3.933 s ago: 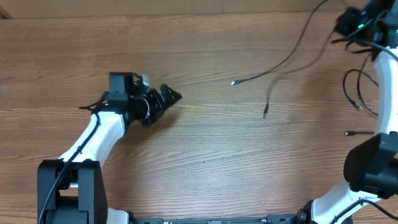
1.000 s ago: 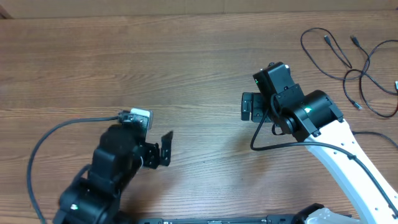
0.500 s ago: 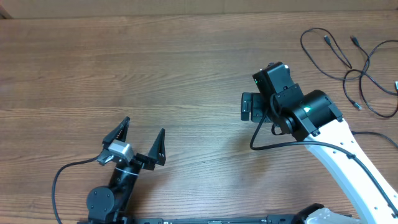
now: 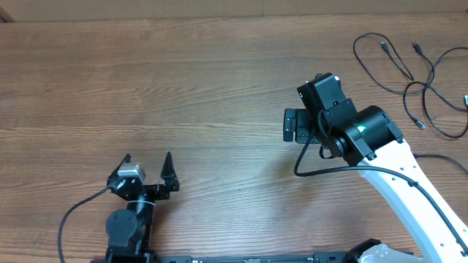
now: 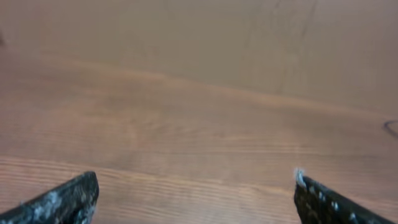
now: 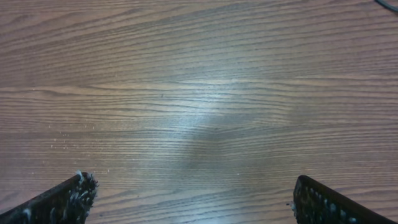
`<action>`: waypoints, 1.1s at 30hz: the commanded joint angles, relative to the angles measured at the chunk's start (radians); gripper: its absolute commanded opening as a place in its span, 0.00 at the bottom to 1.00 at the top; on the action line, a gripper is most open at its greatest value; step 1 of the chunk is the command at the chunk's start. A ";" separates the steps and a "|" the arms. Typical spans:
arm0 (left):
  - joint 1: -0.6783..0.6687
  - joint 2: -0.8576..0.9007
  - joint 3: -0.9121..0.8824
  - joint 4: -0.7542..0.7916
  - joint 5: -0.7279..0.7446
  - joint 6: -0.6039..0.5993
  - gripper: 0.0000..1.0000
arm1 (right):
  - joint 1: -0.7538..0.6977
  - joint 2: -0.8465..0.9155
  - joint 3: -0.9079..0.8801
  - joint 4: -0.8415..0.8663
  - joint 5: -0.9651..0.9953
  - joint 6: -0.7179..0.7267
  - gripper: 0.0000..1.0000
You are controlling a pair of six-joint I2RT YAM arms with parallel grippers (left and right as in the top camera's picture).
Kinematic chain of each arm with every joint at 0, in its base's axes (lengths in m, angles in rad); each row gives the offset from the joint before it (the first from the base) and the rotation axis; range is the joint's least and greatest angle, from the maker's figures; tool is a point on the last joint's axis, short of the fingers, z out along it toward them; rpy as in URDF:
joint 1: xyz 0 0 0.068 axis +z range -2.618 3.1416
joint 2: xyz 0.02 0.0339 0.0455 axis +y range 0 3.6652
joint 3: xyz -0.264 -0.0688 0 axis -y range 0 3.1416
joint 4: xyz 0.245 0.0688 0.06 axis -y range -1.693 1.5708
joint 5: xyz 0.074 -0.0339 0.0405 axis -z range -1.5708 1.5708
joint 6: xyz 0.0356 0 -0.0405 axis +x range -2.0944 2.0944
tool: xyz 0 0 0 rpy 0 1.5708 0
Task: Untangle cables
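Overhead: cables (image 4: 426, 84) lie loose at far right of table (image 4: 219, 73). Left gripper (image 4: 147, 157) and right gripper (image 4: 292, 126) spread wide, empty, well apart from them. Step, likely: approach. Next: right gripper reaches one strand.

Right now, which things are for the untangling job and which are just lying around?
For the job:
cables, at the far right
left gripper, open
right gripper, open

Not part of the job:
wooden table
thick wire on the right arm
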 commanded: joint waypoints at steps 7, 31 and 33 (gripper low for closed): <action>0.047 -0.030 -0.003 -0.008 -0.016 0.022 1.00 | 0.005 -0.001 -0.001 0.005 0.010 0.006 1.00; 0.047 -0.030 -0.003 -0.008 -0.016 0.022 1.00 | -0.066 -0.069 -0.014 0.076 0.021 -0.029 1.00; 0.047 -0.030 -0.003 -0.008 -0.016 0.022 1.00 | -0.089 -0.117 -0.077 0.207 -0.001 -0.082 1.00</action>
